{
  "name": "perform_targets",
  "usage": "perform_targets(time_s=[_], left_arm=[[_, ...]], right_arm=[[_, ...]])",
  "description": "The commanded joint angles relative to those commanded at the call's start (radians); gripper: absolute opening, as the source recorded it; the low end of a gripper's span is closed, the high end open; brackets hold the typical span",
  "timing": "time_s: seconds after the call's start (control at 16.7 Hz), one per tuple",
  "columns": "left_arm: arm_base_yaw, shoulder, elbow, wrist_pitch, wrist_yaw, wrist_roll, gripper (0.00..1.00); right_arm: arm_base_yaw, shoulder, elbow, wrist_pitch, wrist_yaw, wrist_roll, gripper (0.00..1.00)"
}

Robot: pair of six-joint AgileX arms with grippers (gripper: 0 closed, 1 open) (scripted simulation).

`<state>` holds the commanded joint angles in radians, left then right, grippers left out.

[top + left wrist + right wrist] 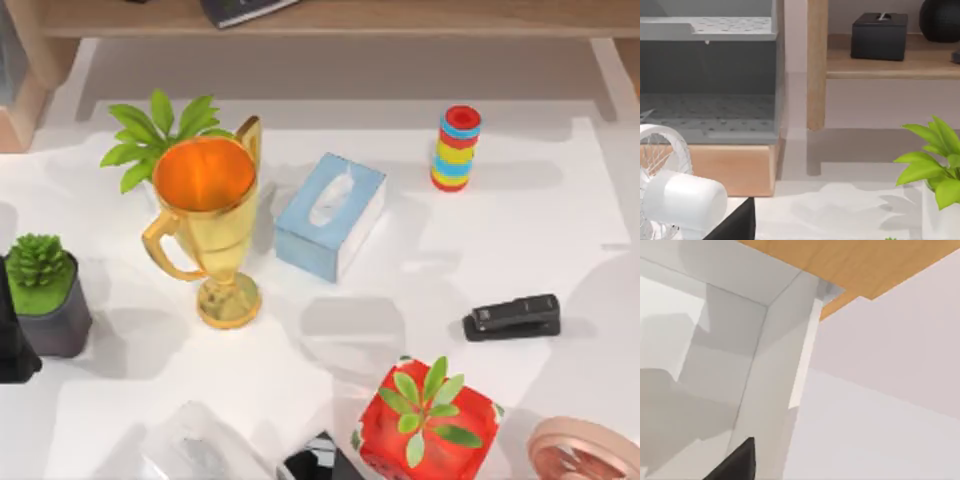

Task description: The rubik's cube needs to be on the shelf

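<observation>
Nearest the lens, at the table's front edge, a red box topped with green leaves (428, 420). Whereabouts of the rubik's cube: cannot tell. Along the far side, the long light-brown wooden shelf (400, 18), carrying a black square box (879, 36). Before it on the white tabletop (560, 210), a red-blue-yellow ring stack (455, 148), a pale blue tissue box (331, 215) and a golden trophy cup (208, 225). Left gripper (735, 225) facing the shelf, right gripper (737, 462) beside a white wall; opening and hold of either: cannot tell.
</observation>
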<state>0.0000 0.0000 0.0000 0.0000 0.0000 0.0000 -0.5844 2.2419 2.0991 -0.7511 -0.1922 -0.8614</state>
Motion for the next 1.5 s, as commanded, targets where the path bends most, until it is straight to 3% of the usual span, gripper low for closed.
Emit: perform_targets(time_s=[0.3,0.54,1.02,1.5], left_arm=[[0.0,0.0,0.0,0.0,0.0,0.0,1.0],[0.0,0.0,0.0,0.0,0.0,0.0,1.0],[0.0,0.0,0.0,0.0,0.0,0.0,1.0],[0.0,0.0,0.0,0.0,0.0,0.0,1.0]], right_arm=[[0.128,0.142,0.26,-0.435,0.054,0.158,1.0],[0.17,0.232,0.364,-0.616,0.078,0.233,1.0],[0.171,0.25,0.373,-0.638,0.081,0.244,1.0],[0.198,0.315,0.268,-0.464,0.087,0.269,1.0]])
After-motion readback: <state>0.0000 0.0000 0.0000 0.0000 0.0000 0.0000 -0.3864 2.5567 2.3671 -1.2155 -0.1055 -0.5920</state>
